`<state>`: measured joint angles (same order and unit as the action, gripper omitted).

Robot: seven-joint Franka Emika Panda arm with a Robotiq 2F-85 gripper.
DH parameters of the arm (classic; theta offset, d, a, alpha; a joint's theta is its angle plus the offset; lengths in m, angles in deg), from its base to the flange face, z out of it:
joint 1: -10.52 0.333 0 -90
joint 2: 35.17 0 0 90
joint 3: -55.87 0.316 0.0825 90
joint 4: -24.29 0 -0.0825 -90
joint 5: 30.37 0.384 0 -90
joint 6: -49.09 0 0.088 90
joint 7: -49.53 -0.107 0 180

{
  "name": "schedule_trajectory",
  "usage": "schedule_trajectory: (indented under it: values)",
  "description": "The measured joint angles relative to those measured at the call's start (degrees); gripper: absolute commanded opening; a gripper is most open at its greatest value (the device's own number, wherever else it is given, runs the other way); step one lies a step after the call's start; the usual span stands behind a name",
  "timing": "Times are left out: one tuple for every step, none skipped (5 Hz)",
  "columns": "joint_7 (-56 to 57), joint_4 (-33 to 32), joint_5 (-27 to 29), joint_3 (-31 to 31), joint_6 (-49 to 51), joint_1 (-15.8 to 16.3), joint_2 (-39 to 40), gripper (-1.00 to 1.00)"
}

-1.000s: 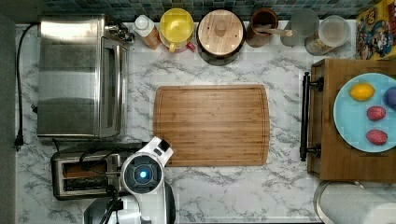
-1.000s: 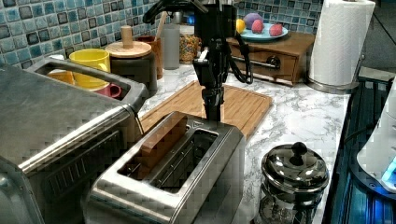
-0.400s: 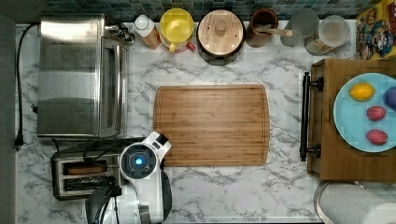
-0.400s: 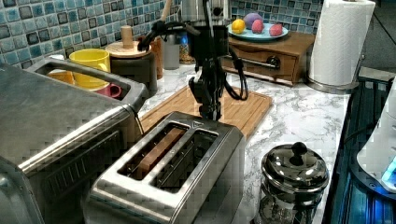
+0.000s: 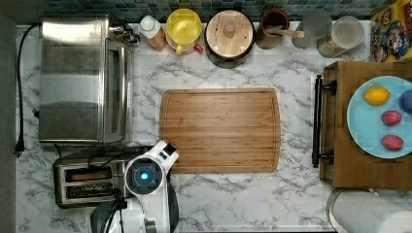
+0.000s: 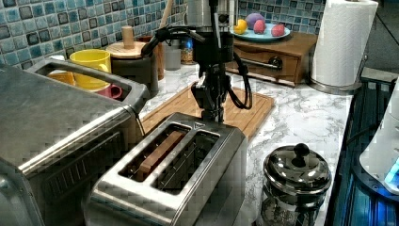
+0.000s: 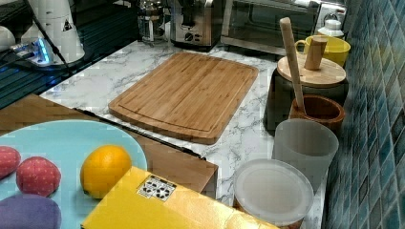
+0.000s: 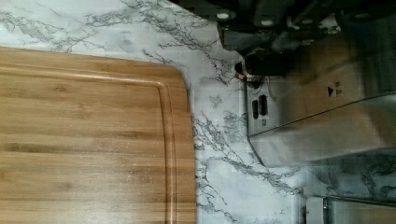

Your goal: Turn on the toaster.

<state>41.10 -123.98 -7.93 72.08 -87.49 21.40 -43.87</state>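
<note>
The gripper point(image 6: 211, 113) hangs over the end of the pop-up toaster point(image 6: 174, 174) nearest the bamboo cutting board point(image 5: 221, 130). Whether its jaws are parted cannot be told.

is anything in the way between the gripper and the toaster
Nothing visible is. In the left view the gripper hangs right at the toaster's far end, beside the cutting board, with no object between them.

The marble counter point(image 5: 233, 194) bears the toaster point(image 5: 87, 182), toaster oven point(image 5: 82, 80) and cutting board point(image 5: 221, 130).
</note>
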Motion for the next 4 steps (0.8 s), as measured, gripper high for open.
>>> schedule_trajectory:
  values:
    - [0.0,-1.3,0.2,0.8,-1.0,0.1,-1.2,-1.00]
    - [0.0,-1.6,-0.1,0.9,-2.5,0.1,-0.7,-1.00]
    - [0.0,-1.0,-0.1,0.5,-2.4,0.1,0.3,-1.00]
    - [0.1,-0.9,-0.1,1.0,-2.2,-0.2,0.4,-1.00]
